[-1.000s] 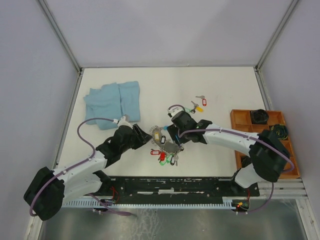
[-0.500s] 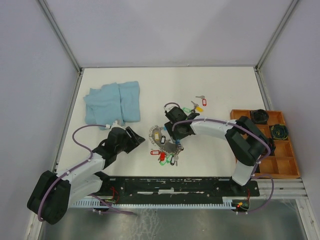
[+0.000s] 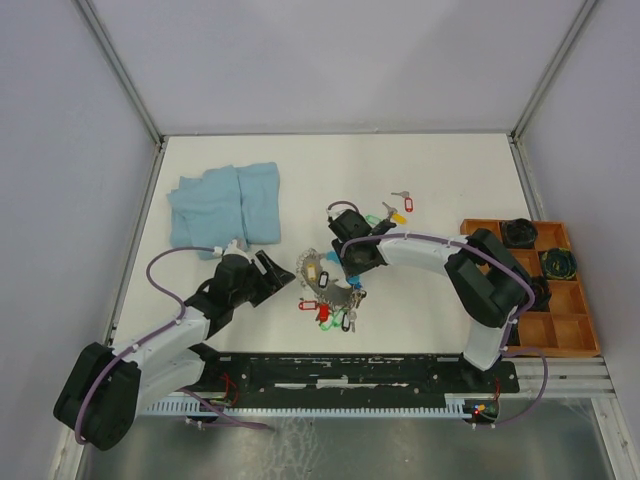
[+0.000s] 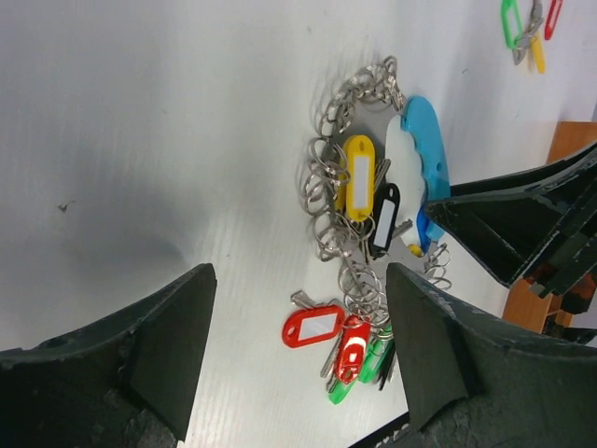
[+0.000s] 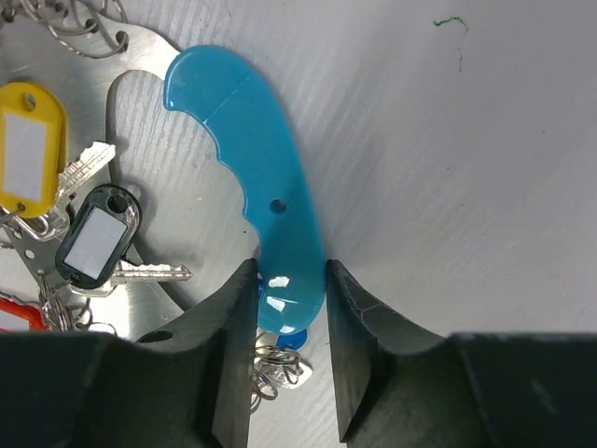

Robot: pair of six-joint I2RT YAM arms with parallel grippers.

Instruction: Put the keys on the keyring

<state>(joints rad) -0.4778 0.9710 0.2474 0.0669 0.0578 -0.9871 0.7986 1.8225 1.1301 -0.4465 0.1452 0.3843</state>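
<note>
The keyring bunch (image 3: 325, 285) lies mid-table: chained silver rings (image 4: 338, 191), a metal plate (image 5: 140, 112), a blue plastic handle (image 5: 256, 159), and yellow (image 4: 358, 177), black (image 4: 383, 217), red (image 4: 315, 326) and green tagged keys. Three loose keys (image 3: 395, 212) with green, yellow and red tags lie behind it, also showing in the left wrist view (image 4: 527, 23). My right gripper (image 3: 343, 265) (image 5: 291, 280) is closed on the lower end of the blue handle. My left gripper (image 3: 282, 275) (image 4: 298, 364) is wide open and empty, just left of the bunch, low over the table.
A folded blue cloth (image 3: 225, 205) lies at the back left. An orange compartment tray (image 3: 575, 310) holding dark objects sits at the right edge. Grey walls enclose the white table.
My left gripper has drawn back a little to the left, away from the bunch. My right arm has folded its elbow in and its gripper has shifted slightly at the bunch.
</note>
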